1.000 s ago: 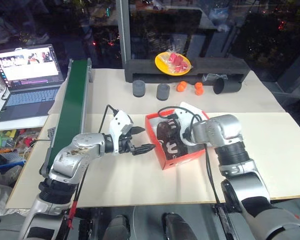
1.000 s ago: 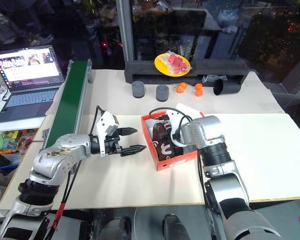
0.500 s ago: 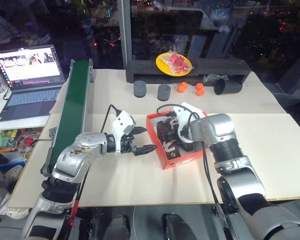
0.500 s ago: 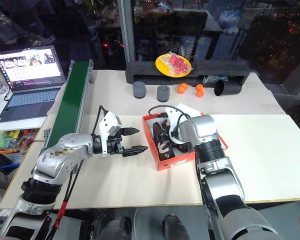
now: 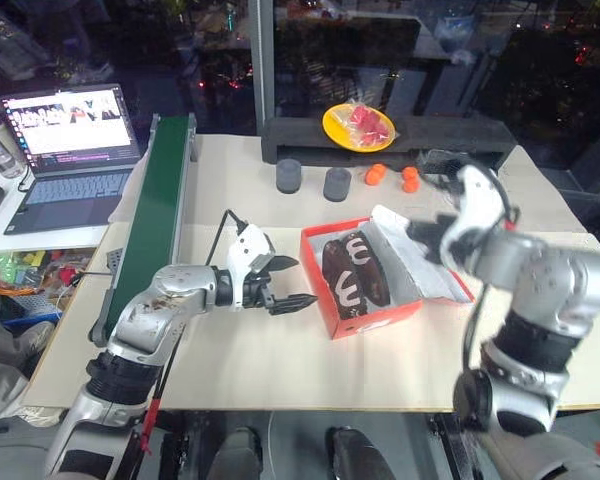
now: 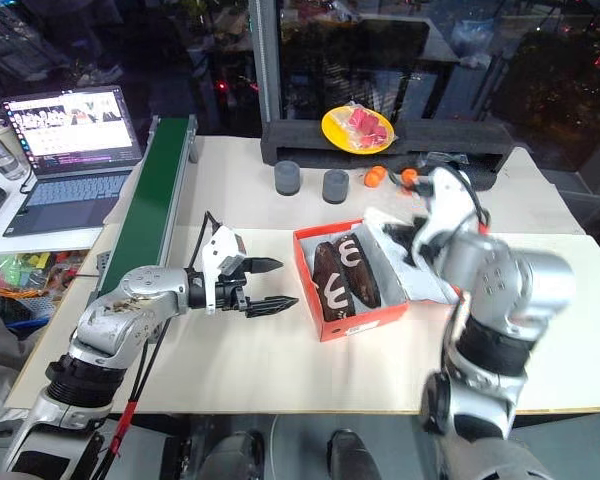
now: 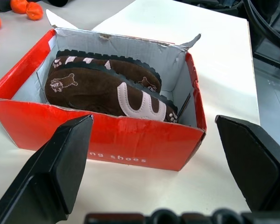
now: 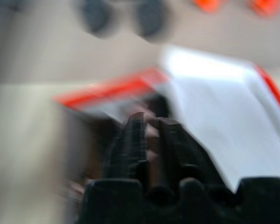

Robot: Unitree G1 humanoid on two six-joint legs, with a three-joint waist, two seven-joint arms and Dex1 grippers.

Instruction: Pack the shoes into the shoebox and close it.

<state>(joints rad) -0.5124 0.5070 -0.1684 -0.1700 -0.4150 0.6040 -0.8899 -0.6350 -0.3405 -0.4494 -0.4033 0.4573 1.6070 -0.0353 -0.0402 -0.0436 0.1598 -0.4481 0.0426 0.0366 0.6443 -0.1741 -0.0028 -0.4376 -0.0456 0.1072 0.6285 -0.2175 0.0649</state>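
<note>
Fingers of the left gripper (image 5: 292, 283) are being held spread beside the shoebox (image 5: 375, 320); the right gripper (image 8: 149, 133) is pressed together, both shoes (image 5: 352, 275) inside.

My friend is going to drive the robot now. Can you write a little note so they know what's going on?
Left gripper: open, empty, beside the shoebox's left wall, apart from it.
Right gripper: shut, empty, raised over the lid.
Shoes: both inside the shoebox, side by side.
Done: packing.
Left: swing the lid, which lies open on the box's right side, over and close it.
</note>
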